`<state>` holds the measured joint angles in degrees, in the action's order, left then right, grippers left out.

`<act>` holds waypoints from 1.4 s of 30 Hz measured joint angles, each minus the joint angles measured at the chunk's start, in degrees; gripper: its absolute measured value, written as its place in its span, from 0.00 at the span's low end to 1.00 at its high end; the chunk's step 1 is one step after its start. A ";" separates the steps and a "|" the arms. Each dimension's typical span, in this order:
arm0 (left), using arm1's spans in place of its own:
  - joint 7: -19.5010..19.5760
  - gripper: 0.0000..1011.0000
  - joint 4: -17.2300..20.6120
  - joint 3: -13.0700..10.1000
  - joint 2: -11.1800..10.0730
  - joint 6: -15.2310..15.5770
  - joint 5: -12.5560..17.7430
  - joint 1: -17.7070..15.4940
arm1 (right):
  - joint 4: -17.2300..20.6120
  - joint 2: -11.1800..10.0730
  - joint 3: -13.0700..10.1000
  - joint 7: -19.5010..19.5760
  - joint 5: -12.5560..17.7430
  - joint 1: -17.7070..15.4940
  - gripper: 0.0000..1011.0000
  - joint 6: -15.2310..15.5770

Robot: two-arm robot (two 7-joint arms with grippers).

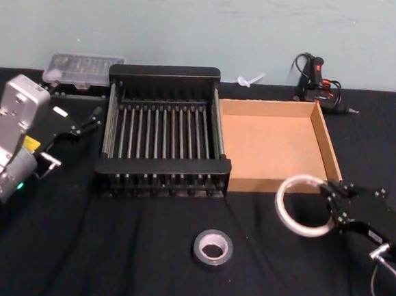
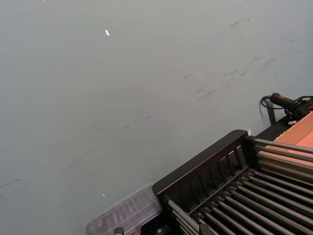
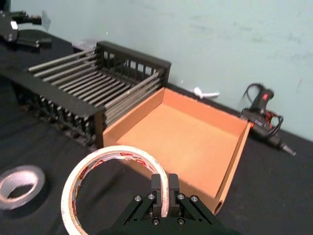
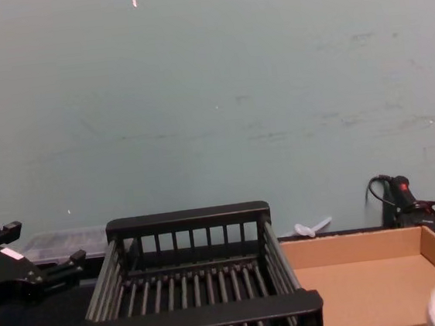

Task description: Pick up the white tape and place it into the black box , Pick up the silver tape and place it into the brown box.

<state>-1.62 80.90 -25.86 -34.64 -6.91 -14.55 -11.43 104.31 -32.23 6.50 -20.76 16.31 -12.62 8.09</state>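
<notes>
My right gripper (image 1: pixel 330 199) is shut on the white tape (image 1: pixel 302 205), a thin wide ring with red print inside. It holds the ring off the black cloth, just in front of the brown box (image 1: pixel 322 140) at its near right corner. In the right wrist view the fingers (image 3: pixel 164 185) pinch the band of the white tape (image 3: pixel 117 151). The silver tape (image 1: pixel 212 247) lies flat on the cloth nearer to me, in front of the black box (image 1: pixel 162 169). My left gripper (image 1: pixel 83 124) hangs open beside the black box's left wall.
A clear plastic case (image 1: pixel 80 70) sits behind the left arm at the table's back edge. A glue gun with cable (image 1: pixel 320 79) lies behind the brown box, and a small white plastic piece (image 1: pixel 251 79) is next to it. The wall stands right behind the table.
</notes>
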 joint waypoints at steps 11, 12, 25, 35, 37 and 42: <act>0.00 0.99 0.00 0.00 0.00 0.00 0.00 0.00 | -3.27 0.71 1.57 -0.42 -0.25 6.15 0.09 -0.86; 0.00 0.99 0.00 0.00 0.00 0.00 0.00 0.00 | -3.90 0.85 1.92 -0.54 -0.38 7.15 0.09 -0.89; 0.00 0.99 0.00 0.00 0.00 0.00 0.00 0.00 | -10.66 2.89 6.10 -1.92 -1.85 17.13 0.09 -0.84; 0.00 0.99 0.00 0.00 0.00 0.00 0.00 0.00 | -18.05 5.18 10.87 -4.91 -3.64 26.30 0.09 -3.96; 0.00 0.99 0.00 0.00 0.00 0.00 0.00 0.00 | -19.26 5.70 11.64 -5.26 -3.95 27.82 0.09 -4.48; 0.00 0.99 0.00 0.00 0.00 0.00 0.00 0.00 | -22.57 7.29 13.69 -6.14 -4.83 31.70 0.09 -5.69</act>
<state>-1.62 80.90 -25.86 -34.65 -6.91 -14.55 -11.43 81.74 -24.94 20.19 -26.90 11.48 19.08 2.40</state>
